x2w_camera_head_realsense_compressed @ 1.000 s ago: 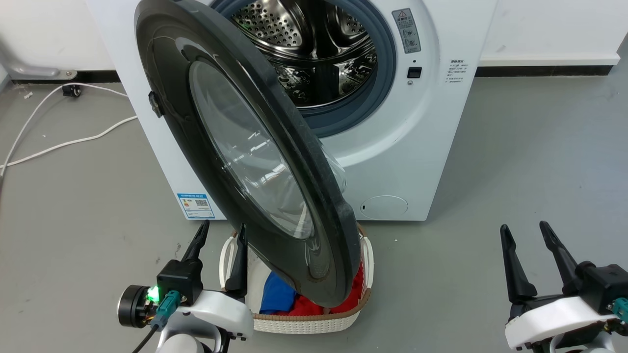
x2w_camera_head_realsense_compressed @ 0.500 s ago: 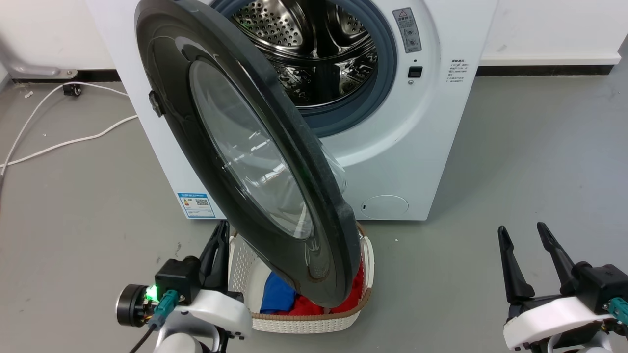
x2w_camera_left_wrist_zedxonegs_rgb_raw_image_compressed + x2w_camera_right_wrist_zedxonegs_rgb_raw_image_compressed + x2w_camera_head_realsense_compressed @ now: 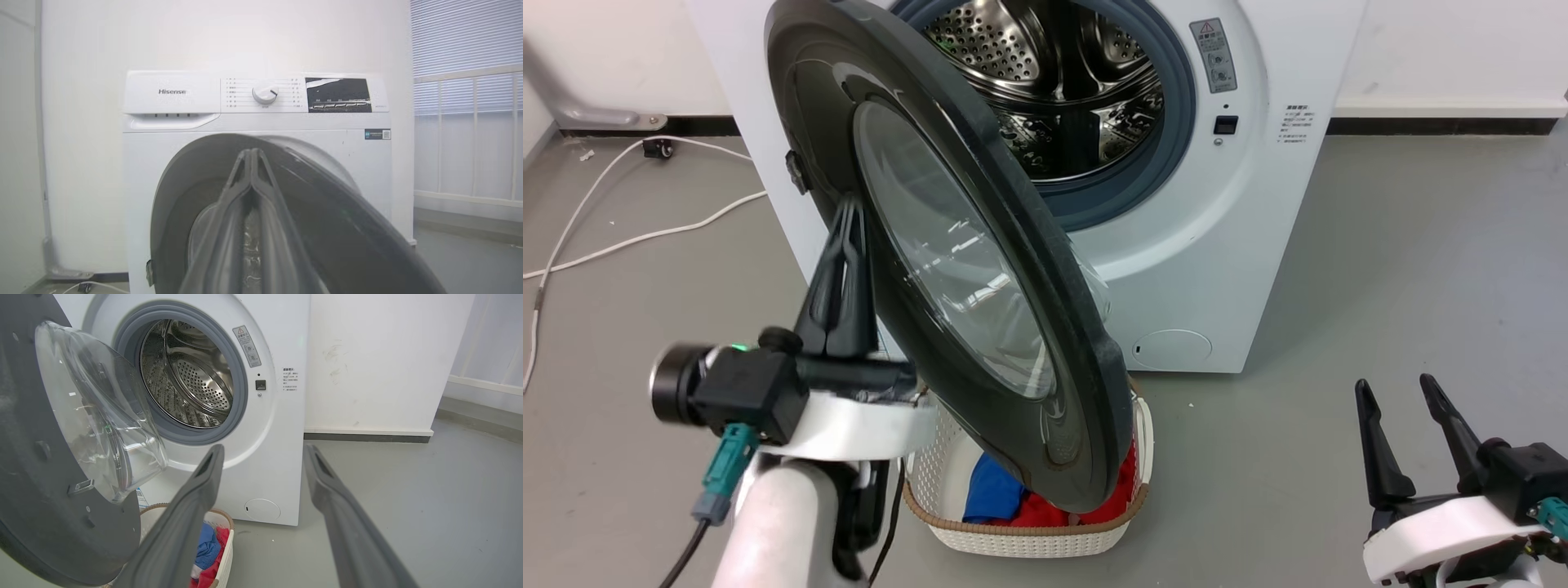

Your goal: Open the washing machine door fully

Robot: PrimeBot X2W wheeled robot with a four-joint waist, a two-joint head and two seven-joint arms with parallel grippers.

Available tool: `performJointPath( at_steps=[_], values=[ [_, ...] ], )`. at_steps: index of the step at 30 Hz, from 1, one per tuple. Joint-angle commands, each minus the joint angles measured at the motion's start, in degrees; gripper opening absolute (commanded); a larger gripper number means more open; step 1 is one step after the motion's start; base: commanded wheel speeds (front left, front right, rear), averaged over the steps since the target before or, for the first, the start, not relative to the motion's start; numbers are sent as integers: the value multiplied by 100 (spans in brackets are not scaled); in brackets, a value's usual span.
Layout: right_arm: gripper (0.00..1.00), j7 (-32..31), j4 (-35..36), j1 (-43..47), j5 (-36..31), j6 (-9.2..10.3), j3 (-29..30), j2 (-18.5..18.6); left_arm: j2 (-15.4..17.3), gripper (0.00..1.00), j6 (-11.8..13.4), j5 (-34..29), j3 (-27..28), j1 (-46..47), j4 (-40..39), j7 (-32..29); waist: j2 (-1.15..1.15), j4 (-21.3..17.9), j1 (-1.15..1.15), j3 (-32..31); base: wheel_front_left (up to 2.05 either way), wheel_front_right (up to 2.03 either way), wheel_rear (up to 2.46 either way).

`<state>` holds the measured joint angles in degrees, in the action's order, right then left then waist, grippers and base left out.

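The washing machine door [image 3: 1045, 269], glossy black with a bulging clear window, stands partly swung out from the white machine [image 3: 1217, 269], hinged on the left. My left gripper [image 3: 851, 208] is raised in front of the door's outer face, just left of the window, fingers shut with nothing between them. The left wrist view shows those fingertips [image 3: 250, 152] pressed together before the door's upper rim [image 3: 196, 163]; contact with the door is unclear. My right gripper [image 3: 1395, 384] hangs open low at the right, well away from the door. The right wrist view shows the door's inner side [image 3: 41, 477] and the open gripper [image 3: 264, 448].
A white woven basket [image 3: 1029, 535] with blue and red laundry sits on the floor under the door's lower edge. The steel drum [image 3: 1062, 90] is exposed. White cables [image 3: 629, 237] trail over the grey floor at the left. A white wall stands behind.
My left gripper shut its fingers and rose from beside the basket to the door's outer face. The camera shifted slightly. The door and right gripper have barely moved.
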<state>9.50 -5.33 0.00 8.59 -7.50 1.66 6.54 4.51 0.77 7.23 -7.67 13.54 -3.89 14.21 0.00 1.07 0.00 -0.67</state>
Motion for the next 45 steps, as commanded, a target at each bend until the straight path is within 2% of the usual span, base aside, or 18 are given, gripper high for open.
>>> performJointPath(
  at_steps=[1,7,13,20,29,35,45],
  values=[
    [100,5,-2,-23,8,1,19,-25,-23,0,30,-16,-60,110,-197,-34,0,13,0,-6,0,0,0],
    [100,-16,-29,-38,5,1,48,-36,-80,0,-6,-29,-486,630,-1181,-291,0,34,0,-9,0,0,0],
    [100,-14,-58,-18,22,1,96,-23,-139,0,-129,112,-1366,1153,-1515,-550,0,48,0,6,0,0,0],
    [100,-71,-29,13,-22,1,126,0,-162,0,-115,722,-2527,1200,-1267,-909,0,14,0,29,0,0,0],
    [100,-135,25,17,-42,1,160,-53,-161,0,-108,1470,-3734,711,-429,-1570,0,-34,0,122,0,0,0],
    [100,-153,5,-56,-25,1,153,-73,-92,0,-84,1609,-4054,333,226,-1834,0,-84,0,180,0,0,0],
    [100,-164,-68,-101,-2,1,130,-115,-41,0,174,1598,-3699,511,1292,-1471,0,-133,0,228,0,0,0]
  ],
)
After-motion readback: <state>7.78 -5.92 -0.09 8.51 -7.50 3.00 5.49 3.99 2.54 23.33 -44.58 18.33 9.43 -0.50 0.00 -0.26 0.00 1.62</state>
